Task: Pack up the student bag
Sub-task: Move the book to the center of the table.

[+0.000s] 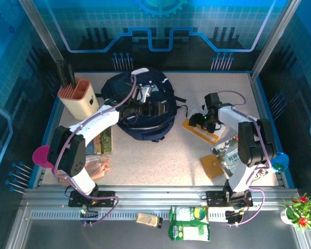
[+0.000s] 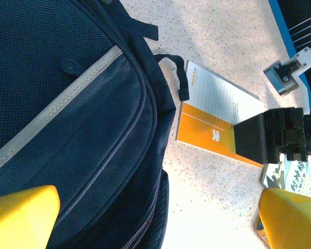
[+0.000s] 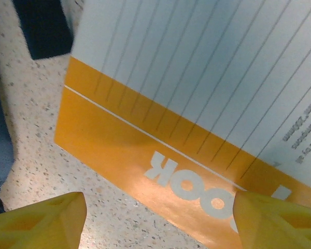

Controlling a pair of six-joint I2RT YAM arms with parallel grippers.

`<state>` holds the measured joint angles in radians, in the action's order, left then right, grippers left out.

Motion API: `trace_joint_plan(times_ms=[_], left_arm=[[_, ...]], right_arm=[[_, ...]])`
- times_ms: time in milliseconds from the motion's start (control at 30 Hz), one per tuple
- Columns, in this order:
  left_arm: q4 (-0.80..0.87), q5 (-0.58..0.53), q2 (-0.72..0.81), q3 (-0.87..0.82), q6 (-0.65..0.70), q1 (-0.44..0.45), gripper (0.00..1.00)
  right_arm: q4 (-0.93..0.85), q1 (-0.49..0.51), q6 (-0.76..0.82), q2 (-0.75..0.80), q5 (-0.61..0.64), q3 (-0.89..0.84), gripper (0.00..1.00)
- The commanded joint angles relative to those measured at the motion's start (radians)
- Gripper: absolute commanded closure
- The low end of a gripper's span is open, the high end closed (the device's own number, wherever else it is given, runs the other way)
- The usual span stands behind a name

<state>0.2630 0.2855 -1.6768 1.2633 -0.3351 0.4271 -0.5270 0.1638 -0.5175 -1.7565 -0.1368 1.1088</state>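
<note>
Right gripper point(image 1: 203, 122) hangs low over the notebook point(image 1: 205, 136). Its wrist view puts the yellow fingertips point(image 3: 41, 218) well apart, to either side of the cover's orange band. As far as we can see, nothing is pinched.

Left gripper point(image 1: 145, 110) hovers over the bag point(image 1: 145, 129), jaws spread wide and empty. The navy panel and grey stripe point(image 2: 57, 111) sit beneath it.

The bag lies left of table centre. The notebook point(image 2: 217, 129) lies flat just beside its right flank, close to a black strap loop point(image 2: 179, 78), though we cannot tell whether they touch.

From the right gripper the bag is directly to its left. The notebook's long axis runs diagonally, far-left to near-right. We judge the right arm nearer to the pick. A carry leftward would then follow, with the left arm placed to tend the opening.
</note>
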Motion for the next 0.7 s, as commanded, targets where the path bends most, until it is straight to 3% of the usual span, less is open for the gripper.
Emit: trace_joint_plan(times_ms=[0, 233, 667], left_arm=[[-0.007, 0.021, 0.001, 0.029, -0.018, -0.007, 0.01], [0.014, -0.012, 0.038, 0.001, -0.004, -0.007, 0.01], [-0.008, 0.015, 0.009, 0.038, -0.023, -0.007, 0.01]], right_arm=[[-0.023, 0.032, 0.021, -0.024, 0.06, 0.096, 0.26], [-0.044, 0.088, -0.028, -0.144, 0.142, 0.222, 0.34], [-0.052, 0.158, -0.045, -0.195, 0.063, 0.189, 0.34]])
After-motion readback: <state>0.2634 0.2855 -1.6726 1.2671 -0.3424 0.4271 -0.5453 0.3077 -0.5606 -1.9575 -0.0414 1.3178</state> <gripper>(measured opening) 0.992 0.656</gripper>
